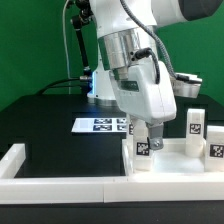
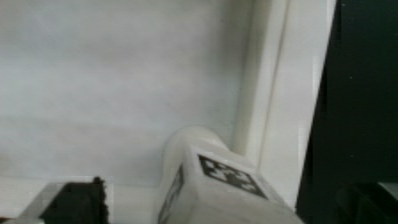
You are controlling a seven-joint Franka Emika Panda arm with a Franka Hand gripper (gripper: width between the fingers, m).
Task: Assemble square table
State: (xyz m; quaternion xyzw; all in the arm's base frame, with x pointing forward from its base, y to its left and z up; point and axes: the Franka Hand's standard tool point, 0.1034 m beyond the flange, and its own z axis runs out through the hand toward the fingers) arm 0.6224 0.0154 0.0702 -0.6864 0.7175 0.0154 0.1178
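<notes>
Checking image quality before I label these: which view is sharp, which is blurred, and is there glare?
Exterior view: fairly sharp, evenly lit, black table matte, marker board tags readable. Wrist view: soft and blurred, the tabletop washed out pale, the leg tag smeared, dark at the edge.

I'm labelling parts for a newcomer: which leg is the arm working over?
Start at the white plastic square tabletop with a raised rim at the exterior view's right. Four small white tagged block legs show there; the one meant stands directly under the jaws of the gripper, front left in that view.
</notes>
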